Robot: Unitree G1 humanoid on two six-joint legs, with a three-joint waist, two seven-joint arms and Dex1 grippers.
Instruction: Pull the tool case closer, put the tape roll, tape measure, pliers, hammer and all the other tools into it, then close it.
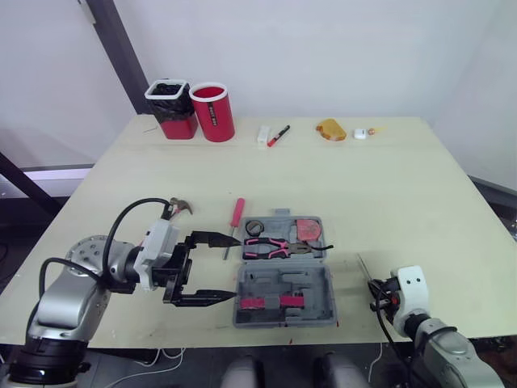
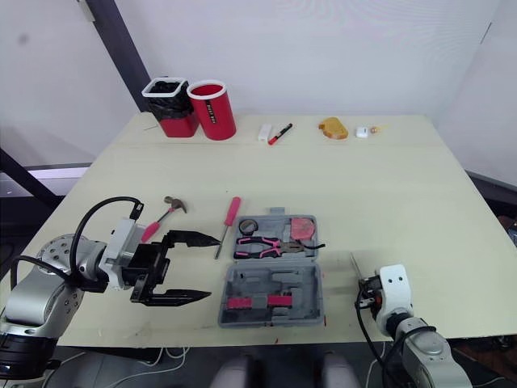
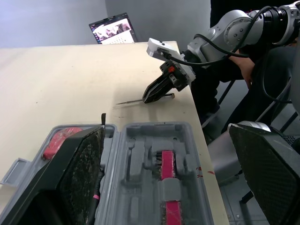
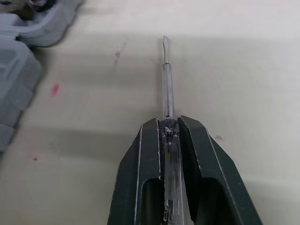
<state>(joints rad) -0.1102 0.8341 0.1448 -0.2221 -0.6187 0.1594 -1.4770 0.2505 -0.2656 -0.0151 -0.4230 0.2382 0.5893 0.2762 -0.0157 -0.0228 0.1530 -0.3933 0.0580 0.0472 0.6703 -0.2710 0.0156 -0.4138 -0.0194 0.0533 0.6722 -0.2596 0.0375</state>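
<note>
The grey tool case (image 1: 319,284) lies open near the table's front edge. Its far half holds pink-handled pliers (image 1: 266,246), a black tape roll (image 1: 254,228) and a red tape measure (image 1: 307,229). My left gripper (image 1: 234,268) is open just left of the case, one finger (image 3: 79,173) by its edge. Behind it lie a hammer (image 1: 179,208) and a red-handled screwdriver (image 1: 235,222). My right gripper (image 4: 168,123) is shut on a clear screwdriver (image 4: 166,79) lying on the table right of the case (image 4: 18,70).
At the back of the table stand a red cup (image 1: 212,111) and a red container (image 1: 171,109) with black contents. A marker (image 1: 278,135), a white piece (image 1: 262,134) and an orange object (image 1: 330,130) lie along the far edge. The table edge runs close beside my right gripper.
</note>
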